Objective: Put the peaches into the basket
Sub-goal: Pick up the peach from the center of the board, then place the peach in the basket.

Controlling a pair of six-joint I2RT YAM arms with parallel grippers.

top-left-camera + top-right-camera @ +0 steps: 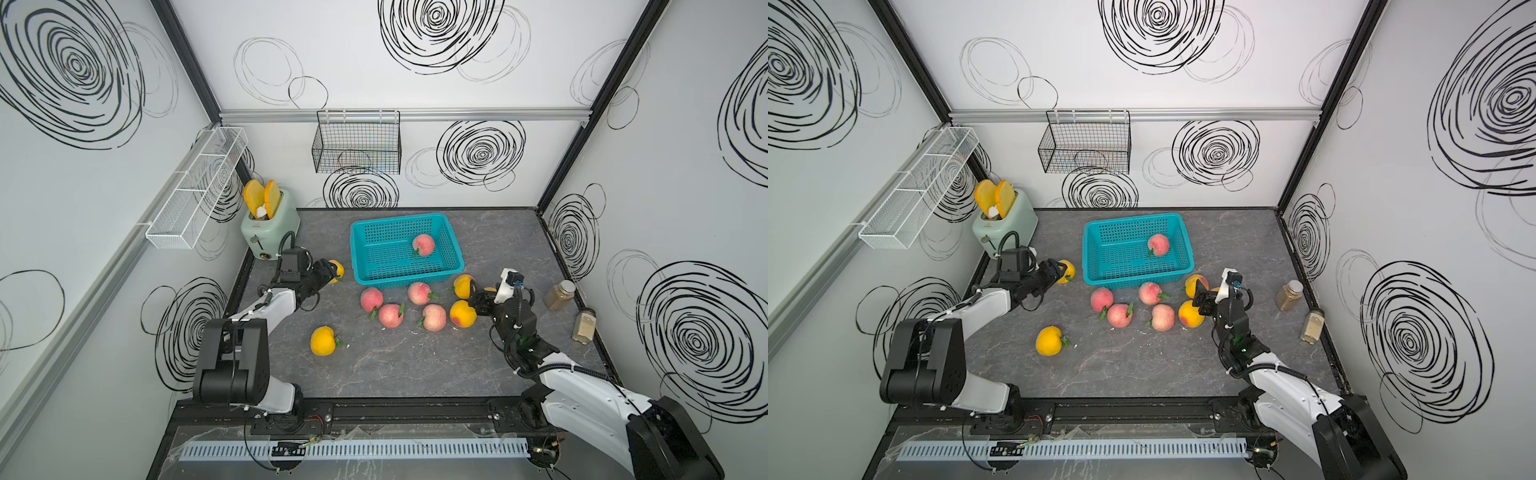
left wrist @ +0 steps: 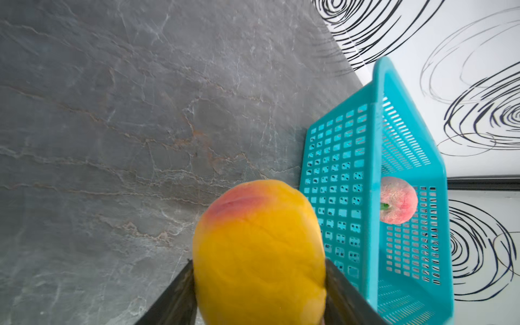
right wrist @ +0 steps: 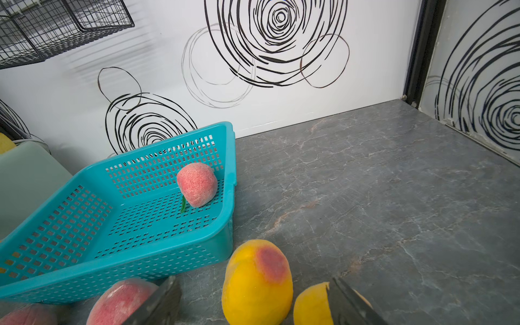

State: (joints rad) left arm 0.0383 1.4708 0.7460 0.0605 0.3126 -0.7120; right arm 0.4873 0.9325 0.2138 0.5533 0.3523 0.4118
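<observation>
Fingers on the left arm (image 2: 174, 295) are clamped on both flanks of a yellow peach (image 2: 259, 253), holding it just outside the basket (image 1: 399, 279) at its 8 o'clock in both top views. Fingers on the right arm (image 3: 157, 302) stand wide apart at the basket's 4 o'clock; a second yellow peach (image 3: 256, 281) sits on the tabletop (image 3: 365, 197) in the gap ahead of them, touching neither. One pink peach (image 1: 424, 244) lies inside the basket, toward its 3 o'clock wall. Four more pink peaches (image 1: 390, 316) lie near its 6 o'clock side.
</observation>
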